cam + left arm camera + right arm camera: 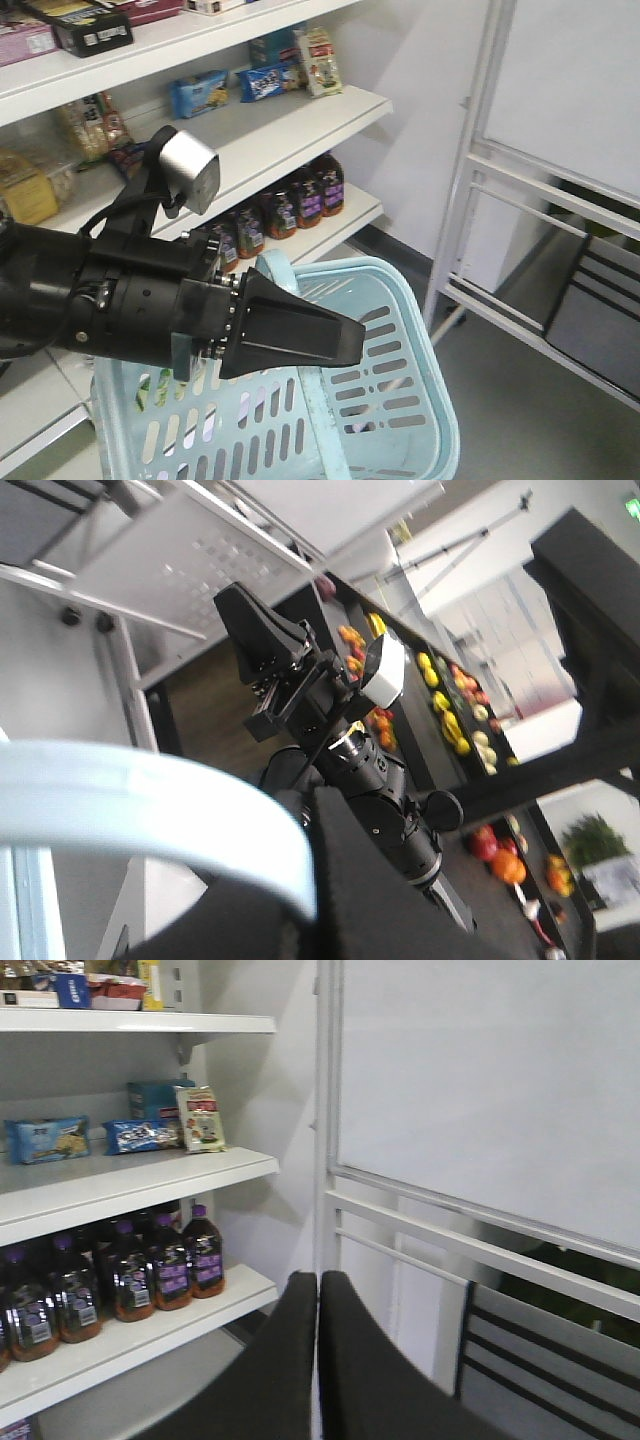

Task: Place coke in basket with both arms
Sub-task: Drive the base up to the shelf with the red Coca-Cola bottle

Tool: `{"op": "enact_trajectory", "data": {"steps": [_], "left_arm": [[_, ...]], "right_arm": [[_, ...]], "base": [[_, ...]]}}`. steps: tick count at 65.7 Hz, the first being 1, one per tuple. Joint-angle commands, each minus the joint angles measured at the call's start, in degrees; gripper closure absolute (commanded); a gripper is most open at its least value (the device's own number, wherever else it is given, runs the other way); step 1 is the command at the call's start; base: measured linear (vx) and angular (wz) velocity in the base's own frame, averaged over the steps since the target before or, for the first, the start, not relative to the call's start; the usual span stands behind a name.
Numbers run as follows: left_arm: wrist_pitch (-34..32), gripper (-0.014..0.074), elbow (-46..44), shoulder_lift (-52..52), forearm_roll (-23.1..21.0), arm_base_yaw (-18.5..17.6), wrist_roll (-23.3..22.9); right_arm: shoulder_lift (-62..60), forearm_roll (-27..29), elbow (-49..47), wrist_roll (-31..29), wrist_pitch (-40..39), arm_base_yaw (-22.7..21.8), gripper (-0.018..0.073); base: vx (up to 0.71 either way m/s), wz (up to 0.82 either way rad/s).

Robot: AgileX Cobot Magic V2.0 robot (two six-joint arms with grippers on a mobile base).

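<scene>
Front view: the left gripper (352,340) hangs over the basket (400,300), fingers shut on its handle. Left wrist view: the left gripper (305,905) seems clamped on the basket's handle (150,800). Right wrist view: dark bottles (203,1255) on a shelf (150,1338), snack packs on the one above. No coke shows in or near the basket. It is likely rigid, smooth and slippery, so grip mid-body.

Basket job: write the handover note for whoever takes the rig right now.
The left pincer looks shut on the basket by its handle.
The right pincer is shut and empty, out of sight in the front view.
No coke shows in any view.
Done: basket gripped.
Left: find the coke, probably pick it with the right pincer, put it in the basket.
</scene>
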Motion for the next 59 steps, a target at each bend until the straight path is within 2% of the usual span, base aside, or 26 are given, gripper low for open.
{"op": "enact_trajectory", "data": {"steps": [1,59], "left_arm": [[0.9,0.0602,-1.5,-1.9,-4.9,-0.3,0.5],[0.9,0.0602,-1.5,-1.9,-4.9,-0.3,0.5]], "right_arm": [[-0.7,-0.5,0.5,-0.4,-3.9,-0.1,0.0564],[-0.7,-0.5,0.5,-0.4,-3.9,-0.1,0.0564]], "base": [[0.15,0.58],[0.15,0.57]]}}
